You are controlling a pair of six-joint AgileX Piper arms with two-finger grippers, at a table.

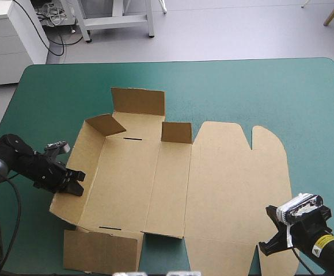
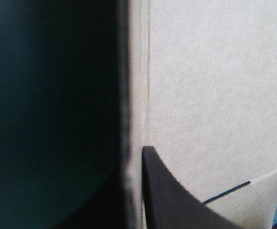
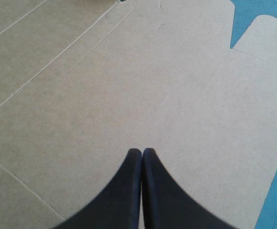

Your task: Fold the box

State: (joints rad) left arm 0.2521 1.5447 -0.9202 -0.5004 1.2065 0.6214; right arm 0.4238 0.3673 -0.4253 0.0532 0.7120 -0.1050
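**Left wall of the box being tipped up**

The brown box (image 1: 213,190) is lying mostly flat mid-table on the teal-green cover (image 1: 270,86): smooth, creased board with rounded tabs on its right. The left gripper (image 1: 75,183) is pinching the left wall (image 1: 78,161), nearly closed on its edge, probably to stand it upright. The right gripper (image 1: 266,247), closed to a point and empty, is sitting over the near right corner, hovering idle above the sheet.

A lab or workshop: well beyond the left gripper (image 1: 76,183) (past the far edge of the table (image 1: 213,75)) stand a white drawer cabinet (image 1: 8,43), loose cables (image 1: 50,14) and a metal frame (image 1: 116,22) on grey floor (image 1: 230,29).
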